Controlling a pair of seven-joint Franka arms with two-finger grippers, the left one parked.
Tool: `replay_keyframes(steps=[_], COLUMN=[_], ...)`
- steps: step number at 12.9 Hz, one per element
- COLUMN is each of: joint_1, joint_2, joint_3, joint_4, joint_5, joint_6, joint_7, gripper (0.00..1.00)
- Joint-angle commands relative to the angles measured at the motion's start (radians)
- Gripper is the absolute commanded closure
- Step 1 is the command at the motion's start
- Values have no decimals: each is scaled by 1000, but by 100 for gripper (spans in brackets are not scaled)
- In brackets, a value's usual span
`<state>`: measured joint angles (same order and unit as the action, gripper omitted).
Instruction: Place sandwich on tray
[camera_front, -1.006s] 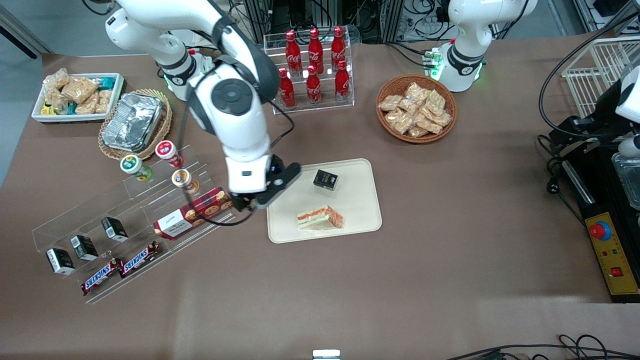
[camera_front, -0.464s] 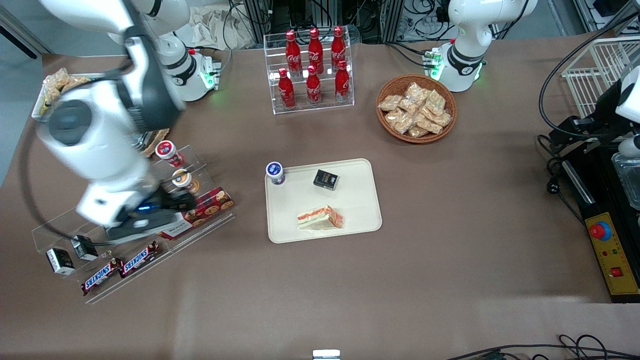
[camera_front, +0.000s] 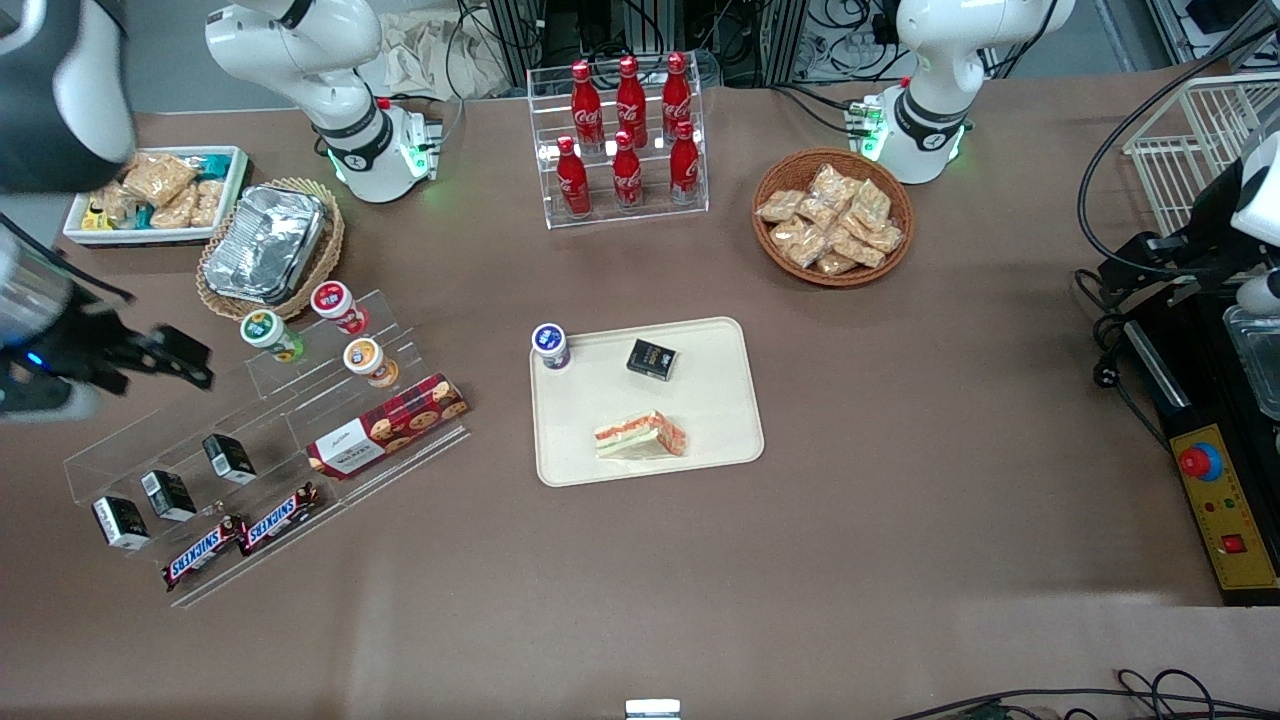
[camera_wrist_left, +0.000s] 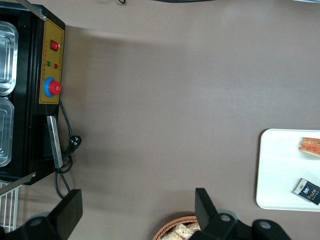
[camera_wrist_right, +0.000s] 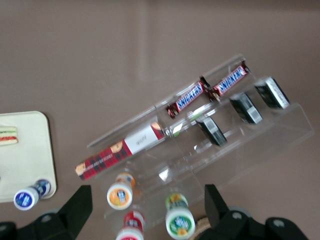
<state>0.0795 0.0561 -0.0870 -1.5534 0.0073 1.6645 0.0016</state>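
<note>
The sandwich (camera_front: 640, 435), a pale bread wedge with orange and green filling, lies on the cream tray (camera_front: 715, 405) near the tray's edge closest to the front camera. My right gripper (camera_front: 195, 365) is open and empty. It hovers far from the tray, toward the working arm's end of the table, above the clear stepped rack (camera_front: 150, 440). In the right wrist view the gripper (camera_wrist_right: 146, 196) is over the cups on the rack, and the tray (camera_wrist_right: 25, 162) and the sandwich (camera_wrist_right: 7, 135) show at the edge. The left wrist view shows the tray (camera_wrist_left: 280, 170) and sandwich (camera_wrist_left: 311, 145).
A blue-lidded cup (camera_front: 550, 346) and a small black box (camera_front: 651, 358) also stand on the tray. The rack holds cups (camera_front: 332, 305), a red cookie box (camera_front: 388, 424), black boxes and Snickers bars (camera_front: 240, 535). Farther back are a foil container (camera_front: 265, 243), a cola rack (camera_front: 625, 140) and a snack basket (camera_front: 832, 218).
My right arm has swung away from the tray toward the working arm's end of the table, passing over the rack. The blue-lidded cup came into view. The sandwich has not moved.
</note>
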Motion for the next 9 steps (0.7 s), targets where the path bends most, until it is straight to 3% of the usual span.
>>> replay_keyframes(steps=[1, 9], joint_1=[-88, -127], joint_2=[-77, -87], joint_3=[77, 99], joint_4=[-59, -62], joint_5=[20, 17], joint_6=[-26, -75], joint_7=[34, 35], gripper=[0, 0])
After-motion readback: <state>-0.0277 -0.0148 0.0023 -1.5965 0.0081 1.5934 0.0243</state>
